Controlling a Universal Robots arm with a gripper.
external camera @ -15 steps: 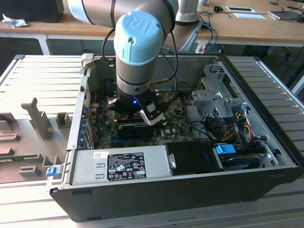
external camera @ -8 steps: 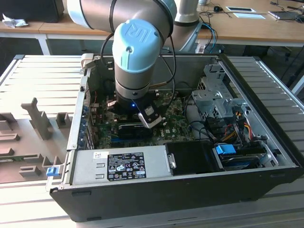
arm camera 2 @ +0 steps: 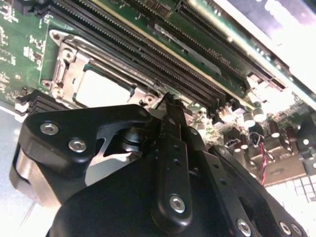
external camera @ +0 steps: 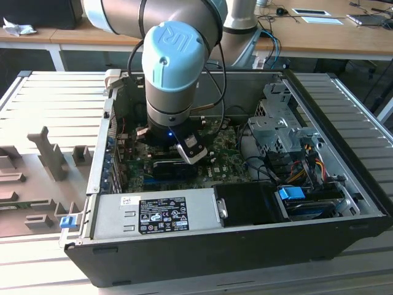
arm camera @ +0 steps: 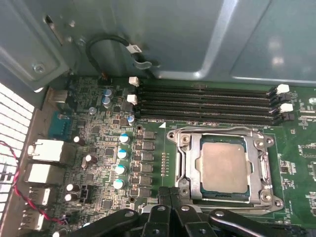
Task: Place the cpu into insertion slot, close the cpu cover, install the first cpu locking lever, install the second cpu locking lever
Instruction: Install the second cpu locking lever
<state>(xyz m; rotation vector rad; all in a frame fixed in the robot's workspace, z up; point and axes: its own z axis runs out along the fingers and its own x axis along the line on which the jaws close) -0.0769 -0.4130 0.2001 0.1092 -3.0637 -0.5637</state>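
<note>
The flat silver-grey cpu (arm camera: 223,167) is seated in the square insertion slot (arm camera: 185,170), framed by the thin metal cpu cover (arm camera: 258,165). The black gripper (arm camera: 170,193) is pinched together, empty, beside the socket.

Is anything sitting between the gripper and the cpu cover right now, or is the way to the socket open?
Nothing visible stands in the way. In the first wrist view the gripper sits at the near edge of the cpu cover, which lies flat around the cpu. Memory slots, chips and capacitors lie beside it.
</note>
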